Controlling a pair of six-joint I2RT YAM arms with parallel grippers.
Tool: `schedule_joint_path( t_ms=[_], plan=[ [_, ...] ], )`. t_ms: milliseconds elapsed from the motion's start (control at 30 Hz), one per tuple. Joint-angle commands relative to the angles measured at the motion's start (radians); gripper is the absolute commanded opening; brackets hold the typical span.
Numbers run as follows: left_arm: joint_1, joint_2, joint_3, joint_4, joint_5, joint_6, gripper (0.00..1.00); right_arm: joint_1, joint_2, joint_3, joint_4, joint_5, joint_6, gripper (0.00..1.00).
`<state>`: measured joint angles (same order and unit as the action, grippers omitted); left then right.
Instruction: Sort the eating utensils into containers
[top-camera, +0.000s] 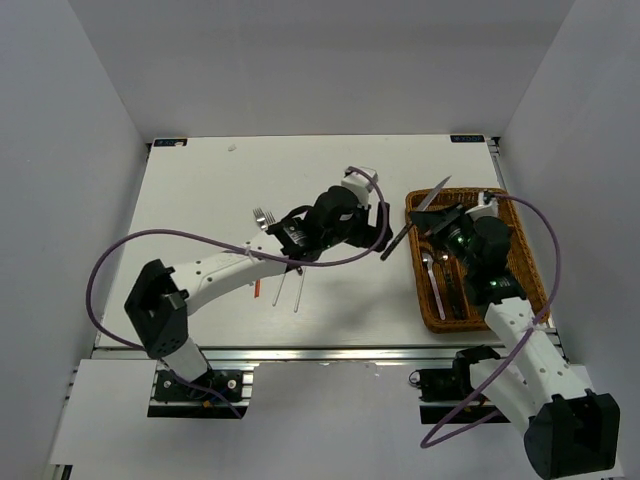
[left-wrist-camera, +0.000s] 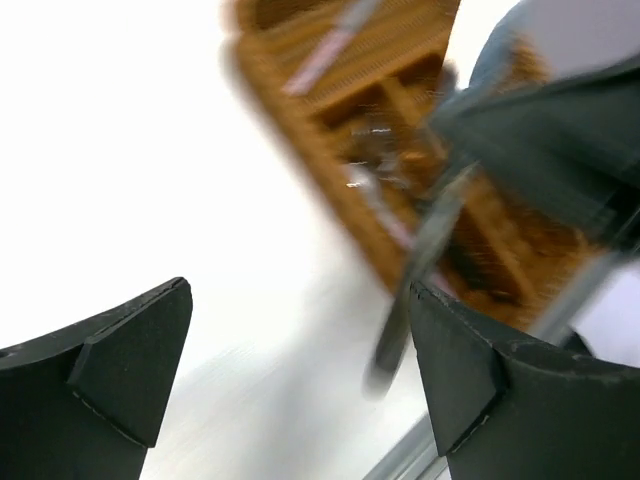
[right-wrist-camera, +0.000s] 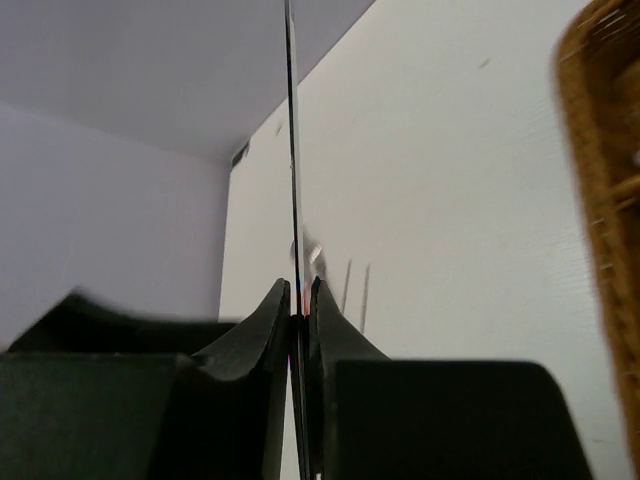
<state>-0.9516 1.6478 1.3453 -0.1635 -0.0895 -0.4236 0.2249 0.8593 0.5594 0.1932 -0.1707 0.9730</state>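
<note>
From above, the right claw (top-camera: 438, 218) pinches a knife (top-camera: 400, 240) over the 9 o'clock edge of the brown tray (top-camera: 420, 290). The tray sits at 3 o'clock on the white counter (top-camera: 200, 190). The left claw (top-camera: 383, 232) is just beside the knife's low end. A fork (top-camera: 263, 217) and chopsticks (top-camera: 298, 292) lie mid-counter.

On the left wrist view, the left claw (left-wrist-camera: 300, 370) is wide with nothing in it. The blurry knife (left-wrist-camera: 420, 250) and tray (left-wrist-camera: 320, 150) are at 1 o'clock.

On the right wrist view, the right claw (right-wrist-camera: 297, 310) is squeezed tight on the knife (right-wrist-camera: 292, 150), which points to 12 o'clock.
</note>
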Motion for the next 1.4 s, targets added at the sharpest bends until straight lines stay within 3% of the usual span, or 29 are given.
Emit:
schedule_joint_path(
  t_ms=[0,67,167,267,300,400,767,800,967,1000,1167,1367],
  plan=[
    [-0.003,-0.205,0.003,-0.189,-0.278,-0.014,0.98,-0.085,0.013,0.059,-0.006,0.164,0.041,0.0],
    [-0.003,-0.282,-0.06,-0.237,-0.32,-0.029,0.98,-0.134,0.038,0.065,-0.003,0.326,0.062,0.0],
    [-0.004,-0.437,-0.151,-0.3,-0.377,-0.049,0.98,-0.228,0.116,0.071,0.021,0.421,0.125,0.0],
    [-0.003,-0.577,-0.246,-0.349,-0.386,-0.064,0.98,-0.349,0.242,0.076,0.122,0.361,0.234,0.0],
    [-0.003,-0.604,-0.267,-0.367,-0.377,-0.069,0.98,-0.381,0.315,0.088,0.194,0.344,0.237,0.0],
    [-0.003,-0.692,-0.34,-0.412,-0.363,-0.086,0.98,-0.427,0.456,0.181,0.204,0.315,0.211,0.0],
    [-0.003,-0.802,-0.408,-0.484,-0.417,-0.109,0.98,-0.461,0.727,0.272,0.305,0.218,0.274,0.0],
    [-0.003,-0.804,-0.411,-0.49,-0.426,-0.11,0.98,-0.461,0.736,0.275,0.305,0.209,0.283,0.09],
    [-0.003,-0.824,-0.416,-0.525,-0.478,-0.107,0.98,-0.461,0.761,0.284,0.344,0.114,0.276,0.31],
    [-0.003,-0.829,-0.414,-0.545,-0.501,-0.1,0.98,-0.461,0.758,0.283,0.342,0.109,0.277,0.39],
    [-0.003,-0.853,-0.385,-0.623,-0.581,-0.073,0.98,-0.461,0.689,0.266,0.299,0.118,0.282,0.61],
    [-0.003,-0.933,-0.377,-0.703,-0.755,-0.035,0.98,-0.461,0.558,0.278,0.194,0.161,0.27,0.66]
  ],
)
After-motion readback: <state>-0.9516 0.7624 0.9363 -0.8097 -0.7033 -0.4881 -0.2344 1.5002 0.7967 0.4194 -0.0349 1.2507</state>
